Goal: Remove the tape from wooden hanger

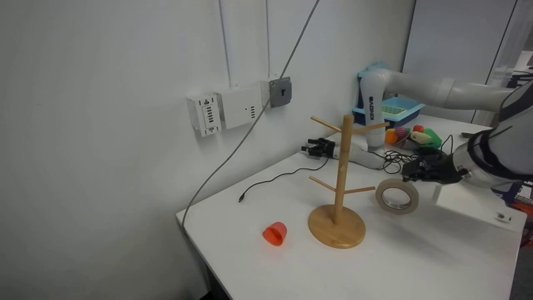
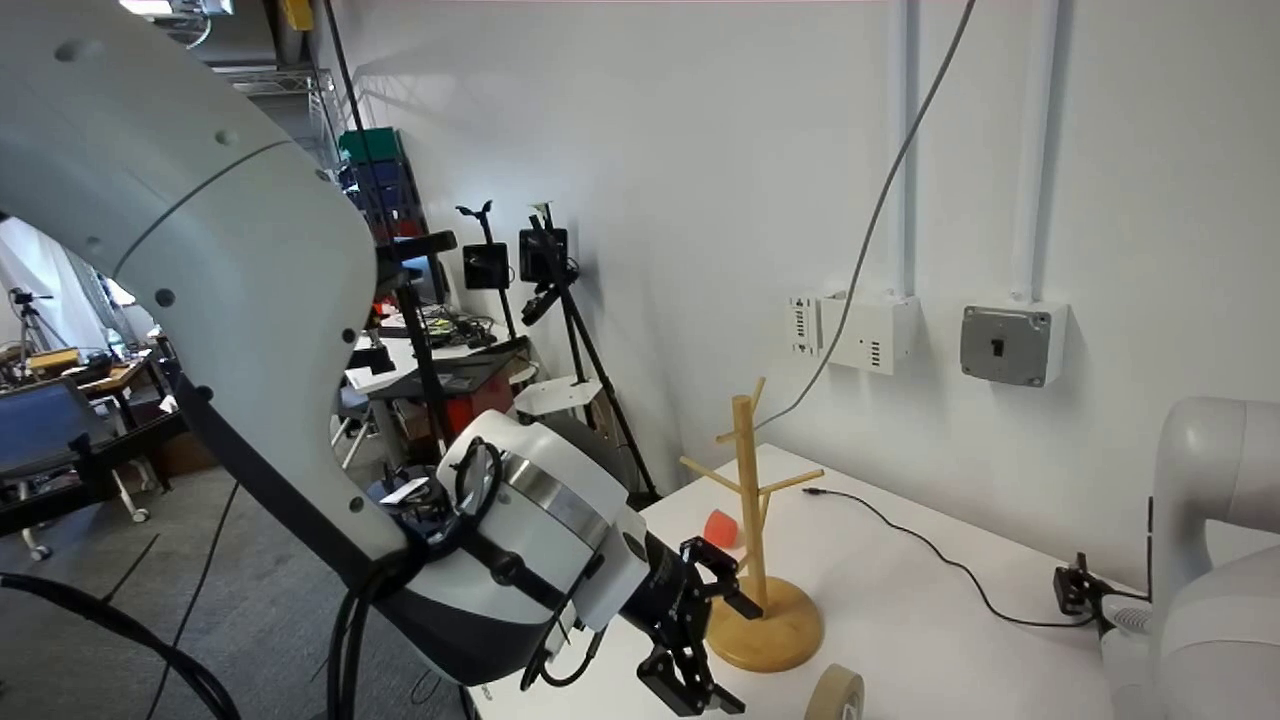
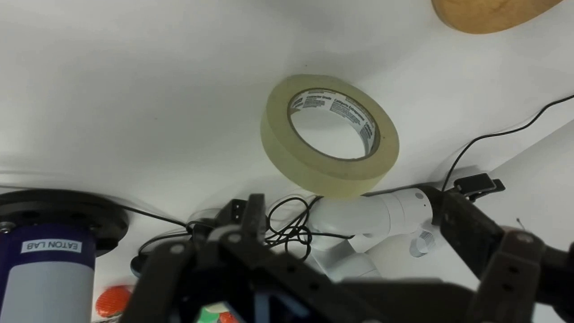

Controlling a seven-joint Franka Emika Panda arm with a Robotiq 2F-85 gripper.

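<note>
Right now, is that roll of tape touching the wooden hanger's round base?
Apart. The wrist view shows white tabletop between the roll of tape and the wooden hanger's round base.

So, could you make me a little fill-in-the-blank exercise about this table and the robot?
1. The tape is ____ (on or off?) the wooden hanger.
2. The gripper stands ____ (open or shut?).
3. The base of the wooden hanger is ____, not square.
4. In an exterior view, the pale arm at the back bears the printed name ____.

Missing words: off; open; round; KINOVA.
</note>
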